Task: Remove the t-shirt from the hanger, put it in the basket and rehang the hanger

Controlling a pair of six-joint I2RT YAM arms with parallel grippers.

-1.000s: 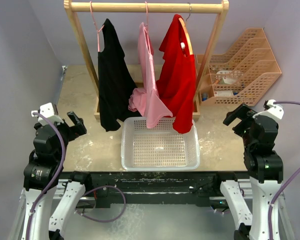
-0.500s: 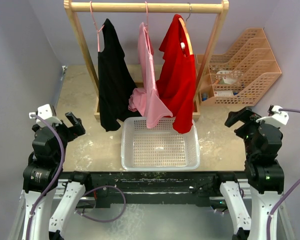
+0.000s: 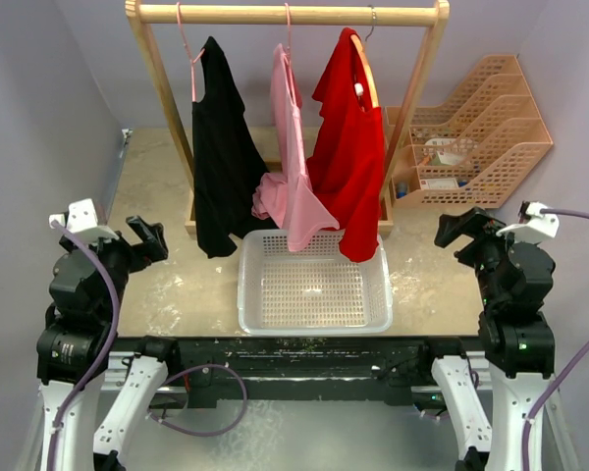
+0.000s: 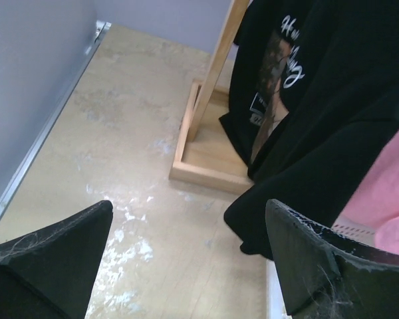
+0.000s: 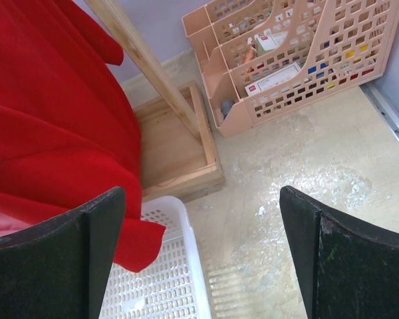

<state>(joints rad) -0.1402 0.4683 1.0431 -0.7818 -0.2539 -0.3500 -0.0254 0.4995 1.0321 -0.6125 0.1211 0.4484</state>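
A white mesh basket point(image 3: 314, 289) sits on the scuffed tan table point(image 3: 427, 285), just in front of the wooden clothes rack point(image 3: 255, 14). Right of the rack stands a peach lattice file sorter point(image 3: 491, 147) holding a few small items.

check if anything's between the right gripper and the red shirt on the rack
Nothing visible does. The open right gripper faces the red shirt with only tabletop between them. The rack's right post stands just behind that line, and the white basket sits low under the shirt's hem.
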